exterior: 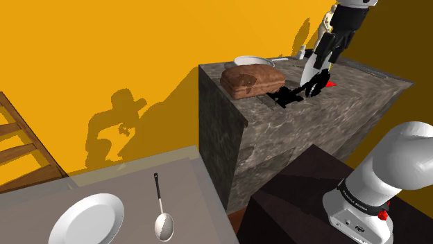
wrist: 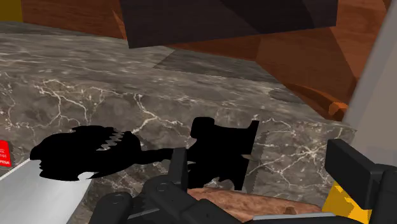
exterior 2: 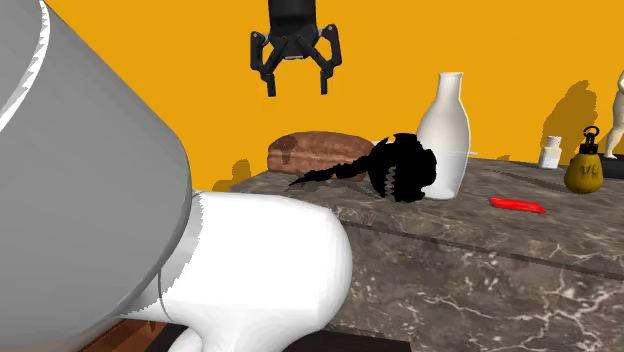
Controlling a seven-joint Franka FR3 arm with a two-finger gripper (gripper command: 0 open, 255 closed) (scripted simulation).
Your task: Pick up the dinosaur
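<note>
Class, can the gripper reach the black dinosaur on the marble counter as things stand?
Probably yes: the open gripper hangs above the dinosaur with nothing between, though a white bottle stands close.

1. Orange wall (exterior: 104, 41) at the back, w/ soft shadows on it.
2. Tall dark counter (exterior: 305, 138), marble-veined, shoulder view's centre-right.
3. Lower grey table (exterior: 132, 181) just beside it, at the lower left.
4. Wooden slatted frame (exterior: 21, 145) at far left edge.
5. Reddish-brown floor (wrist: 286, 57).

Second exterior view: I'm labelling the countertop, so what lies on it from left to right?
Brown loaf → black dinosaur → white vase → red packet → small white jar → yellow kettlebell → white figurine.
</note>
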